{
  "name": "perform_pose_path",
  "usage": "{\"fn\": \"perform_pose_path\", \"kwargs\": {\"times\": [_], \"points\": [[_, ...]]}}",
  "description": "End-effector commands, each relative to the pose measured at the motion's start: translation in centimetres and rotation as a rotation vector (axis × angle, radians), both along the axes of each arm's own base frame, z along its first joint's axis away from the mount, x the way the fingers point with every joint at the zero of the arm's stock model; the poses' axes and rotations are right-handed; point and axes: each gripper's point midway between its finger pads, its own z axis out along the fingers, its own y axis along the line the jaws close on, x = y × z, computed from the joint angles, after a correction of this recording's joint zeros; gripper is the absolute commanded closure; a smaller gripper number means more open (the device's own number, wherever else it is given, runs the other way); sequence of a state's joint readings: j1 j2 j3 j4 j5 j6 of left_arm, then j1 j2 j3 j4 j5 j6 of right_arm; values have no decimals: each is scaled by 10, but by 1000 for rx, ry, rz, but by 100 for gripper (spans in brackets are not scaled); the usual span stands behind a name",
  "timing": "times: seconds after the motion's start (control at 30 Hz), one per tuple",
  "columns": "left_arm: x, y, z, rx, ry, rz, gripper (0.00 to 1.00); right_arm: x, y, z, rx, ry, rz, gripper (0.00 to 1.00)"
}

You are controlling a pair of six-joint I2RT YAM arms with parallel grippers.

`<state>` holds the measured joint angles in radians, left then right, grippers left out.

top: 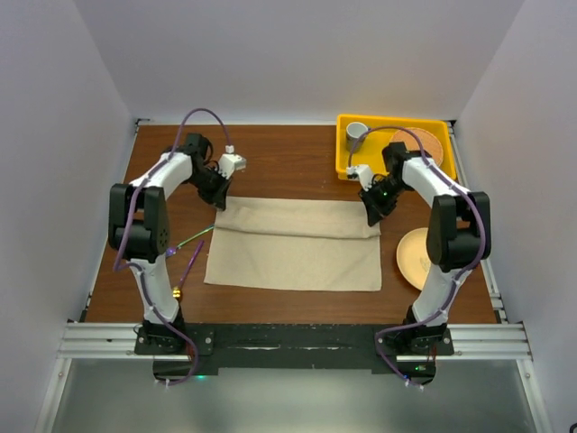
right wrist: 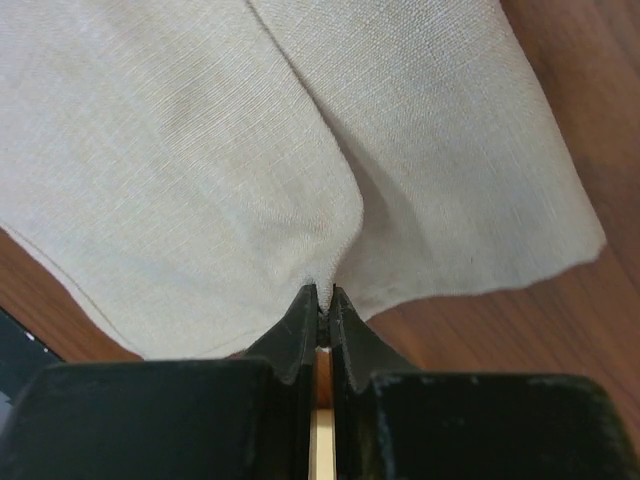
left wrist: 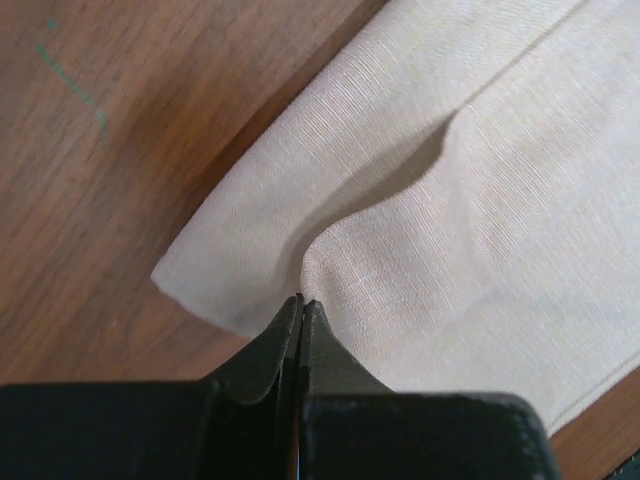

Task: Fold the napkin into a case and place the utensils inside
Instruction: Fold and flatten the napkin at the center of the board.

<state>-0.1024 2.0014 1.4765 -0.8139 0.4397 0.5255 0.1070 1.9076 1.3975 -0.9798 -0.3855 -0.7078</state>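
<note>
So, nearest the arms' bases the fork (top: pixel 192 240) and spoon (top: pixel 187 271) lie on the desk (top: pixel 279 171) just left of the napkin (top: pixel 293 253), apart from it, with the peach plate (top: pixel 413 257) off its right edge. The napkin lies flat mid-desk, already folded into a wide strip, the edge of a folded layer running across it. At the ends of that edge the left tool (left wrist: pixel 301 300) and right tool (right wrist: pixel 324 292) are each clenched on a thin pinch of cloth, a small ridge puckered up at each tip. Whether each pinch takes one layer or two I cannot tell. Beyond stands the yellow tray (top: pixel 341 155) with a cup (top: pixel 357 133). The likely fault: so slight a bite may slip as the edge is drawn over, or the arms may travel unevenly, leaving the fold skewed or the cloth dragged onto the fork.
</note>
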Motion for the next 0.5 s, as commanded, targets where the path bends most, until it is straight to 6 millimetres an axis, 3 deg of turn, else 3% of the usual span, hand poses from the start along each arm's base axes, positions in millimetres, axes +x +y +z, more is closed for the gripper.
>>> {"fn": "perform_pose_path", "kwargs": {"times": [0.0, 0.17, 0.3, 0.47], "points": [[-11, 12, 64, -51, -117, -84, 100, -3, 4, 56, 48, -96, 32, 100], [-49, 28, 66, -72, -50, -165, 100, -22, 1, 60, 40, -86, 58, 100], [-68, 39, 63, -66, -57, -167, 100, -43, -3, 44, 30, -55, 64, 100], [-96, 44, 36, -34, -26, -193, 100, -62, -5, 24, 15, -28, 56, 100]]}}
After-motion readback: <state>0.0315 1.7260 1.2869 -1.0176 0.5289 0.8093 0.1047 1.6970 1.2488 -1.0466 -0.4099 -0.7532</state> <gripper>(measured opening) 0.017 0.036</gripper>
